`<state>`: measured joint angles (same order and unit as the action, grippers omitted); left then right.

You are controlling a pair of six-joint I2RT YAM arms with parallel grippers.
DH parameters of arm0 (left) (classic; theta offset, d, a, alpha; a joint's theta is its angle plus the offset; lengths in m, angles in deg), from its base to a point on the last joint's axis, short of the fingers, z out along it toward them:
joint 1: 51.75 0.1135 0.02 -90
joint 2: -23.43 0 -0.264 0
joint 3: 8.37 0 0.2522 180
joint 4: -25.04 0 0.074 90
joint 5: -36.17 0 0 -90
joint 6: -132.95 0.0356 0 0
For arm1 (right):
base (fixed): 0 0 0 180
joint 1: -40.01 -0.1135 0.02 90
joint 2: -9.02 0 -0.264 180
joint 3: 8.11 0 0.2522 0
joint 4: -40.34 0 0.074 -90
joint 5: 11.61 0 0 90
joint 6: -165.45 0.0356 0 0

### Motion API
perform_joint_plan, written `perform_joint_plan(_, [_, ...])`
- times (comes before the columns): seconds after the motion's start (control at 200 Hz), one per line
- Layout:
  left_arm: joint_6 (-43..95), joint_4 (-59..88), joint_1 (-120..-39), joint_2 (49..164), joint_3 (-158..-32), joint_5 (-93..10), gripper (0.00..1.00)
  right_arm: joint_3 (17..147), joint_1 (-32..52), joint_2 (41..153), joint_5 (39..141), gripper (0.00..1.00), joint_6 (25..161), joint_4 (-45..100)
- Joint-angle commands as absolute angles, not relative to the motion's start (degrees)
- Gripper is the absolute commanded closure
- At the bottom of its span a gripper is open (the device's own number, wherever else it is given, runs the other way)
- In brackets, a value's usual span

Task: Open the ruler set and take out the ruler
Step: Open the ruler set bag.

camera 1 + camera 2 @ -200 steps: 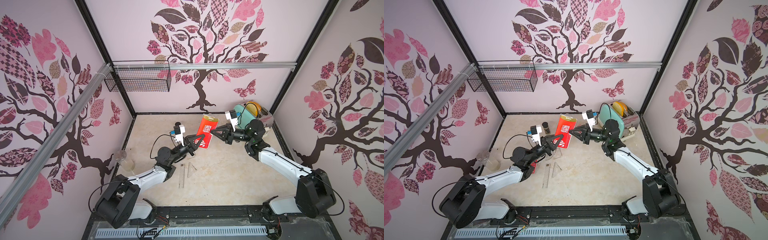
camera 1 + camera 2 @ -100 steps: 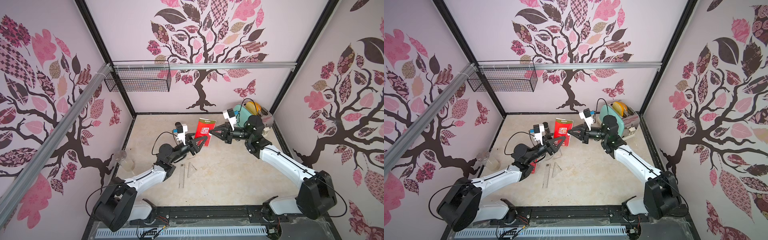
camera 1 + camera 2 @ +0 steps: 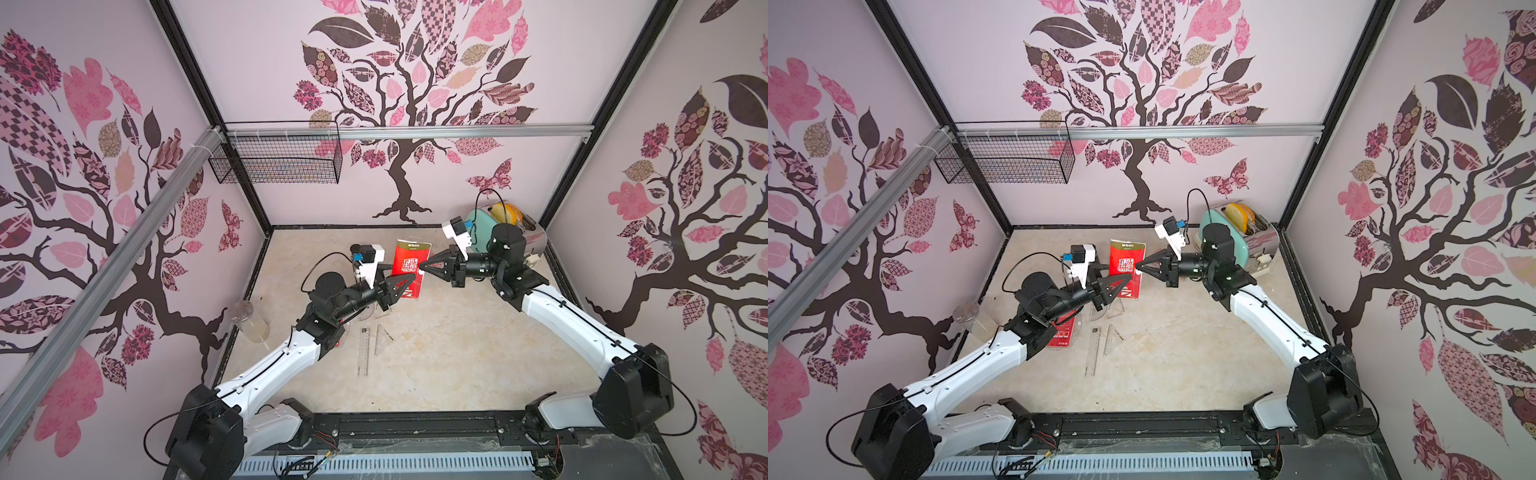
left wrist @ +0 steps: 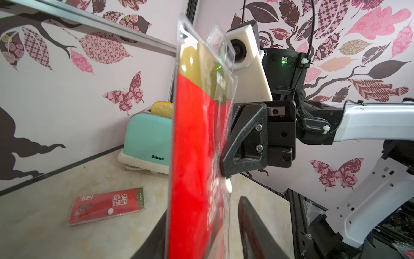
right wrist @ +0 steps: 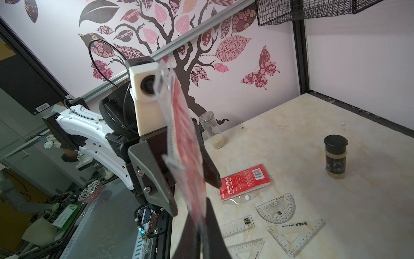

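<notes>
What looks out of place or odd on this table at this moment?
A second red pouch lies flat on the table, and a ruler, protractor and set squares are scattered loose near it, while the right gripper pinches the ruler set upright in the air. Nothing looks spilled or broken.

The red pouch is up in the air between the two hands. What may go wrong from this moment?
The right hand pinches the red pouch only at one thin edge, so a pull may slip it out. The left hand has its jaws apart around the pouch; if the right one lets go, it would likely fall to the table. The tips of both hands are very close and might knock together.
</notes>
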<state>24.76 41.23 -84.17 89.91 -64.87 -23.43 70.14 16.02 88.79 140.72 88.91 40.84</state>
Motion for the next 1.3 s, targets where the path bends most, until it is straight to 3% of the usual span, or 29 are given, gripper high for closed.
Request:
perform_joint_plan(0.0, [29.25, 36.10, -84.27, 90.45, -66.74, -20.98, 0.68, 72.60, 15.92, 89.54, 142.89, 1.00, 88.15, 40.51])
perform_joint_plan(0.055, [29.89, 35.33, -84.27, 90.82, -67.12, -20.13, 0.74, 72.69, 15.87, 89.65, 143.10, 1.00, 88.14, 40.41])
perform_joint_plan(0.165, [30.13, 35.51, -84.28, 90.93, -66.98, -19.60, 1.00, 72.66, 15.86, 89.71, 142.49, 1.00, 87.94, 39.79])
perform_joint_plan(0.23, [29.63, 36.77, -84.31, 90.78, -66.38, -19.65, 1.00, 72.35, 15.85, 89.46, 141.26, 0.96, 87.76, 39.59])
perform_joint_plan(0.295, [28.72, 37.79, -84.30, 90.45, -65.94, -20.21, 1.00, 72.19, 15.95, 88.81, 138.80, 0.85, 87.70, 39.17])
perform_joint_plan(0.375, [27.05, 39.04, -84.28, 89.97, -65.27, -22.56, 1.00, 71.04, 15.87, 86.97, 132.94, 0.56, 87.98, 38.79])
perform_joint_plan(0.44, [24.57, 40.47, -84.26, 89.54, -64.55, -26.45, 1.00, 69.82, 15.75, 84.98, 127.87, 0.41, 88.11, 38.71])
perform_joint_plan(0.55, [19.16, 44.43, -84.31, 89.75, -63.32, -33.95, 1.00, 67.69, 15.59, 82.00, 120.03, 0.33, 89.03, 38.82])
perform_joint_plan(0.96, [11.12, 45.33, -88.79, 96.49, -68.21, -53.55, 1.00, 66.96, 8.58, 81.39, 95.56, 0.33, 85.70, 35.52])
perform_joint_plan(1.13, [10.37, 45.01, -90.53, 98.03, -69.93, -56.29, 1.00, 68.32, 5.12, 84.27, 87.36, 0.35, 83.08, 34.25])
perform_joint_plan(1.295, [10.25, 44.12, -90.81, 98.75, -71.26, -56.14, 1.00, 68.22, 4.94, 85.16, 85.43, 0.36, 82.27, 34.32])
